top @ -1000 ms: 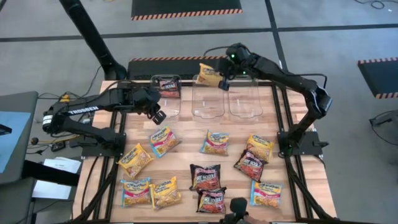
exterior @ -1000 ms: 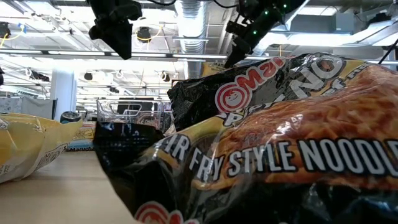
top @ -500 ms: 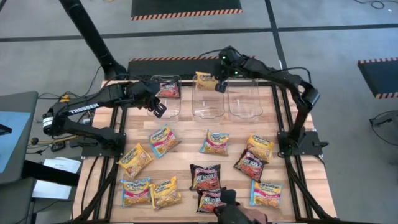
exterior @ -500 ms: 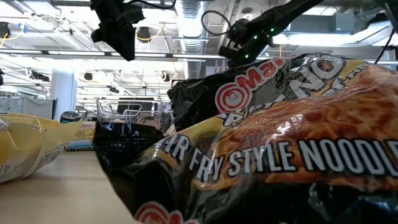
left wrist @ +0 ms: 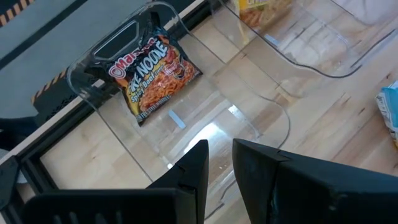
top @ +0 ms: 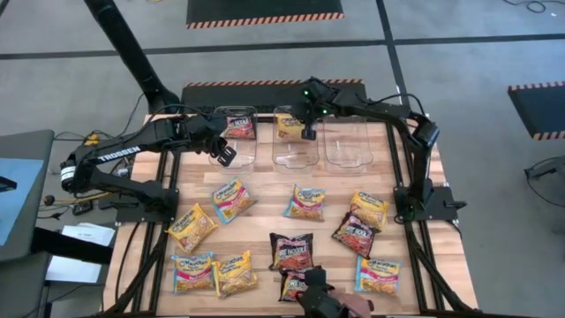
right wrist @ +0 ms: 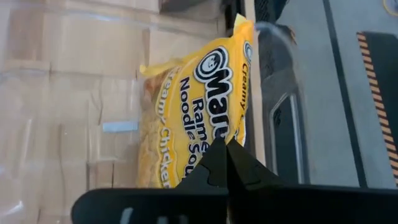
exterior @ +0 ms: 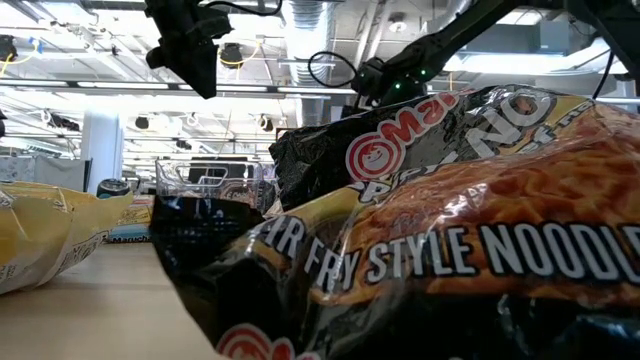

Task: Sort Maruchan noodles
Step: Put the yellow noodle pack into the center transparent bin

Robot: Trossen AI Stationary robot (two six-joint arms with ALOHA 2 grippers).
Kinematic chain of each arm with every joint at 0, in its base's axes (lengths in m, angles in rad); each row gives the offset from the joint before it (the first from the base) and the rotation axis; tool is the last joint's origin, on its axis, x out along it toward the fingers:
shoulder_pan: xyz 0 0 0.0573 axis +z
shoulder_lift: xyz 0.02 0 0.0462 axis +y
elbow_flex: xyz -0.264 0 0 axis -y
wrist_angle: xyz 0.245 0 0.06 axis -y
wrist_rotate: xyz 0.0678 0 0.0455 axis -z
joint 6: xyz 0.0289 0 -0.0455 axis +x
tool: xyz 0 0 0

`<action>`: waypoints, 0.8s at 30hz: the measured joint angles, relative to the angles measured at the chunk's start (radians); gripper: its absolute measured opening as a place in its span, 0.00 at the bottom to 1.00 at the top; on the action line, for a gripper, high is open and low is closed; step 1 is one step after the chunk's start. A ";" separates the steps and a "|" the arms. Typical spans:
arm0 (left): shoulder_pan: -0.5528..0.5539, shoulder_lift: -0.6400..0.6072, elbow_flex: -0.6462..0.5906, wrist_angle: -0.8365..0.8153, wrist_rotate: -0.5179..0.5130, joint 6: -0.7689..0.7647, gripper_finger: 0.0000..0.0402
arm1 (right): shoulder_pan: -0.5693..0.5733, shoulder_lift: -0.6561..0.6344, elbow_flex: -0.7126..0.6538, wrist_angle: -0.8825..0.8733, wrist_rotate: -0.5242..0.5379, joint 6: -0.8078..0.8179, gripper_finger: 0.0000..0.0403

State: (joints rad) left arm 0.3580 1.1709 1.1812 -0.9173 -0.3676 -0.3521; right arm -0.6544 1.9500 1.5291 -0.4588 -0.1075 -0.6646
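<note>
A yellow noodle packet [right wrist: 198,112] hangs over the middle clear tub [top: 296,146], pinched by the right hand [top: 308,132]. The left hand [top: 225,157], fingers slightly apart and empty, hovers by the left tub [top: 238,150] holding a dark packet [left wrist: 152,71].

You see the right pincer [top: 308,132] at upper centre, closed on a yellow crinkly plastic noodle packet [top: 289,125] over the middle clear plastic tub [top: 297,150]. The left pincer [top: 226,156] hovers beside the left clear tub [top: 237,141], which holds a dark red-black packet [top: 238,126].
</note>
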 joint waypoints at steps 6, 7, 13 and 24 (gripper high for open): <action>0.000 0.000 0.000 0.000 0.001 -0.008 0.15 | -0.001 0.019 0.000 0.024 0.035 -0.004 0.01; 0.000 0.000 0.000 0.000 0.004 -0.009 0.15 | -0.001 0.018 0.000 0.031 0.045 -0.014 0.01; -0.001 0.000 0.000 0.000 0.005 -0.009 0.15 | 0.004 0.018 0.000 0.053 0.057 -0.046 0.01; -0.001 0.000 0.000 -0.001 0.005 0.003 0.15 | -0.003 0.018 0.000 0.072 0.111 -0.053 0.05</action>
State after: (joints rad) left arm 0.3573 1.1709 1.1812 -0.9180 -0.3622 -0.3495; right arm -0.6570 1.9682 1.5291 -0.3867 0.0036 -0.7178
